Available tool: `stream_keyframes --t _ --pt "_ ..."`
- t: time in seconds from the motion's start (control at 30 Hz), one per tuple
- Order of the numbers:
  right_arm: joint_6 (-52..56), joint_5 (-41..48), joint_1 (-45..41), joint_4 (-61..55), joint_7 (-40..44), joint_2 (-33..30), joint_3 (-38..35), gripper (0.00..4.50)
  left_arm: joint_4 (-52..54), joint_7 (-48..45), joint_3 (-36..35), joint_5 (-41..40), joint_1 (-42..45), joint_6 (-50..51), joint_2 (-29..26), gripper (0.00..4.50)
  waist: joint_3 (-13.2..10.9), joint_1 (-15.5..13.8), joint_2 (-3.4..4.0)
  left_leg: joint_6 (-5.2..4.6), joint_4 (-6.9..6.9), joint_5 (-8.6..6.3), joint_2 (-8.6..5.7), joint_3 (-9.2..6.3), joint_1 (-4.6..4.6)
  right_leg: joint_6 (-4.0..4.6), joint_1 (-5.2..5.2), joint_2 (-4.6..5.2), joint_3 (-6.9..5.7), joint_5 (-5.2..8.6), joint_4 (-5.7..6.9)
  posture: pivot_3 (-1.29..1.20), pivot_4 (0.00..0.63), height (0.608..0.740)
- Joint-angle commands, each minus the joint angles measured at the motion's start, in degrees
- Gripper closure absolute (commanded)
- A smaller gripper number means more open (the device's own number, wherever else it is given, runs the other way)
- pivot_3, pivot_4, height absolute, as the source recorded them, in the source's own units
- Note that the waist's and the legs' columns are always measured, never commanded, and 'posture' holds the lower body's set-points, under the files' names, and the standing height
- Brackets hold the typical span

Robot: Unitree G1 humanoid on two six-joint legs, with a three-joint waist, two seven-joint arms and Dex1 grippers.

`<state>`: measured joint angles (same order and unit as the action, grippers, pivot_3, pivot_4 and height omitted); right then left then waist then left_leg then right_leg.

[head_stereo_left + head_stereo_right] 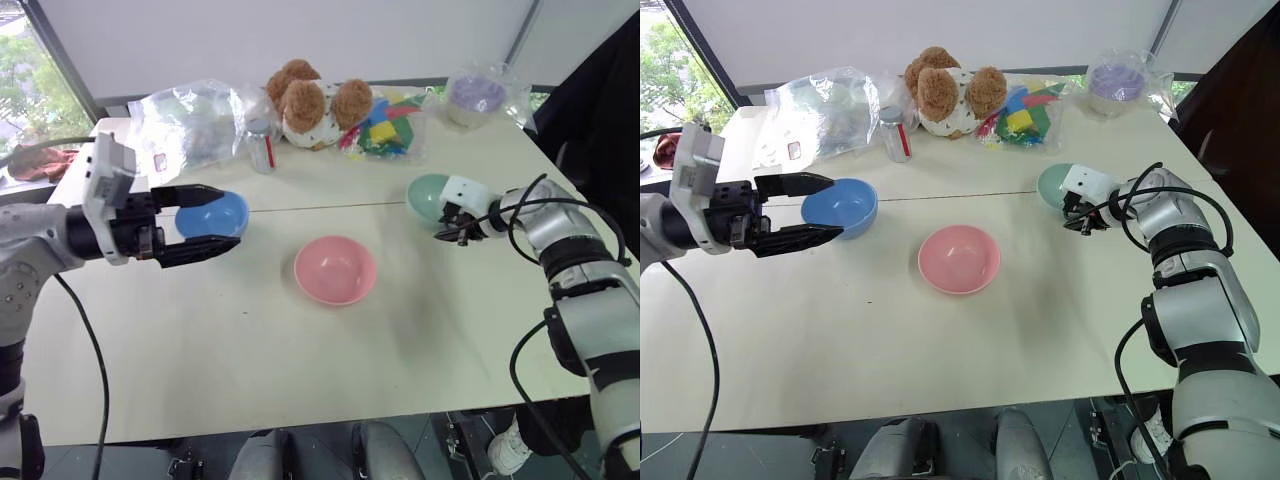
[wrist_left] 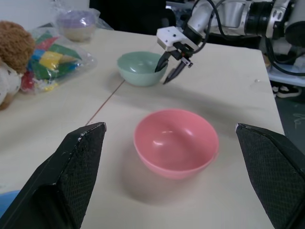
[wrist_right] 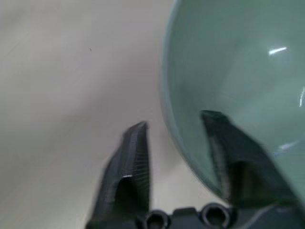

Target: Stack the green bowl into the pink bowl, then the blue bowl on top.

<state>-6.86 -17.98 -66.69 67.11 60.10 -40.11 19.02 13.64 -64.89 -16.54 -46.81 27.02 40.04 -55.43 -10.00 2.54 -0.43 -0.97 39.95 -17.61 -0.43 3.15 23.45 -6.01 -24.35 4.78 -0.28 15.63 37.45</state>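
1. green bowl (image 1: 430, 195) sits at the table's right side, well right of the pink bowl (image 1: 335, 270)
2. right gripper (image 3: 176, 157) straddles its near rim, one finger inside, one outside, narrowed but grip unclear; left gripper (image 1: 205, 225) gapes empty by the blue bowl (image 1: 840, 207), so right's nearer

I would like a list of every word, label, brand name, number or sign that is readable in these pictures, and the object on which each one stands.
No text can be read.
Small clear bottle with red label: print too small to read.
Crinkled clear plastic bag: small red mark, not legible.
Round mint-green plastic bowl, salmon-pink plastic bowl, sky-blue plastic bowl: plain, no markings.
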Motion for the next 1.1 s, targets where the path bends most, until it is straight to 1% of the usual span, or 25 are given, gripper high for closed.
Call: stream_keyframes --t 0.03,0.13,0.17,0.3,0.4,0.47,0.57,0.63,0.7,0.8,0.93,1.0,1.03,1.1 --pt "-2.33 -0.98 -3.11 0.2 -0.04 0.01 -0.3 4.44 1.31 -0.3 -1.7 -0.59 0.21 -0.3 -1.19 0.0 0.0 0.01 0.01 0.01 0.0 0.01 0.0 0.0 0.0 0.0 0.0 0.0 0.0 0.0 0.0 0.0 0.15 0.74" --pt "-4.01 -1.57 -4.38 -0.23 -1.0 0.22 -0.52 4.44 1.11 -0.19 -1.51 -0.5 0.44 -0.52 -1.05 0.0 -0.01 -0.03 0.01 0.02 0.0 0.01 0.0 -0.02 0.0 0.0 0.0 0.0 0.0 0.0 0.01 0.0 0.15 0.74" --pt "-4.71 -1.37 -4.86 -1.18 -0.04 0.15 -0.68 4.44 0.96 -0.18 -1.34 -0.36 0.55 -0.68 -0.93 0.0 -0.01 -0.01 0.01 0.02 0.0 0.01 0.0 -0.02 0.0 0.0 0.0 0.0 0.0 0.0 0.01 0.0 0.15 0.74" --pt "-8.51 0.87 -4.57 -11.0 8.9 -1.42 -0.93 4.44 0.48 -0.13 -0.79 -0.07 1.17 -1.04 -0.6 0.0 -0.03 0.0 0.05 0.03 -0.02 0.01 0.0 -0.02 0.0 0.0 -0.01 0.0 0.0 0.0 0.0 0.0 0.15 0.74" --pt "-4.99 9.07 0.57 -30.5 22.07 -2.79 -2.04 4.44 -0.05 -0.25 -0.21 0.22 1.77 -1.4 -0.34 0.0 -0.04 -0.09 0.06 0.03 -0.04 0.01 0.0 -0.04 0.0 -0.01 -0.02 -0.01 -0.01 0.0 0.01 0.0 0.15 0.74" --pt "0.75 14.64 4.58 -44.71 28.15 -3.75 -2.09 4.44 -0.27 -0.3 0.13 0.33 2.12 -1.53 -0.18 0.0 -0.03 -0.22 0.06 0.03 -0.05 0.0 0.01 -0.11 0.0 -0.01 -0.02 -0.02 -0.03 0.0 0.03 0.0 0.15 0.74" --pt "7.11 18.73 8.63 -58.24 31.7 -4.17 -1.39 4.44 -0.34 -0.2 0.53 0.35 2.52 -1.55 0.0 0.0 -0.03 -0.58 0.05 0.02 -0.04 0.0 0.01 -0.15 0.02 -0.01 -0.01 0.01 -0.04 -0.01 0.1 0.0 0.15 0.74" --pt "9.85 21.01 10.48 -64.8 32.36 -4.76 1.17 4.44 -0.37 -0.15 0.69 0.33 2.65 -1.56 0.12 0.0 -0.03 -0.81 0.05 0.01 0.04 -0.01 0.0 -0.15 0.03 -0.01 0.02 0.04 -0.04 -0.01 0.08 0.0 0.15 0.74" --pt "9.9 21.64 11.1 -67.23 32.4 -5.89 3.89 4.44 -0.17 0.01 0.6 0.25 2.48 -1.52 0.17 0.0 -0.02 -1.0 0.04 0.01 0.08 -0.01 -0.02 -0.15 0.03 -0.01 0.02 0.07 -0.04 -0.01 0.08 0.0 0.15 0.74" --pt "9.45 22.25 11.08 -67.98 32.4 -7.08 6.25 4.44 0.42 0.29 0.08 -0.1 1.85 -1.27 0.05 0.0 -0.03 -1.54 0.04 0.01 0.1 0.0 -0.02 -0.14 0.02 -0.01 0.02 0.08 -0.04 -0.01 0.11 0.0 0.15 0.74" --pt "7.47 21.02 10.39 -66.61 32.4 -6.12 8.39 4.44 1.32 1.15 -1.24 -0.34 0.26 -1.12 -0.19 0.0 -0.02 -1.63 0.04 0.01 0.08 0.0 -0.03 -0.14 0.02 -0.01 0.0 0.08 -0.04 0.0 0.09 0.0 0.15 0.74" --pt "6.74 20.15 10.19 -65.72 32.4 -5.22 8.69 3.8 2.05 1.73 -1.86 -0.71 -0.6 -0.98 -0.21 0.0 -0.02 -1.6 0.04 0.01 0.07 0.0 -0.02 -0.14 0.02 0.0 -0.01 0.08 -0.04 0.0 0.09 0.0 0.15 0.74" --pt "6.52 19.96 10.12 -65.45 32.4 -4.95 8.82 3.56 2.43 2.03 -2.17 -0.92 -1.03 -0.86 -0.23 0.0 -0.02 -1.6 0.04 0.01 0.07 0.0 -0.03 -0.14 0.02 0.0 -0.01 0.08 -0.04 0.0 0.09 0.0 0.15 0.74" --pt "6.14 19.76 9.9 -65.14 32.4 -4.38 8.77 2.52 3.11 2.46 -2.81 -1.04 -2.03 -0.73 -0.32 0.0 -0.02 -1.59 0.04 0.01 0.07 0.0 -0.02 -0.14 0.02 0.0 -0.01 0.07 -0.04 0.0 0.09 0.0 0.15 0.74"
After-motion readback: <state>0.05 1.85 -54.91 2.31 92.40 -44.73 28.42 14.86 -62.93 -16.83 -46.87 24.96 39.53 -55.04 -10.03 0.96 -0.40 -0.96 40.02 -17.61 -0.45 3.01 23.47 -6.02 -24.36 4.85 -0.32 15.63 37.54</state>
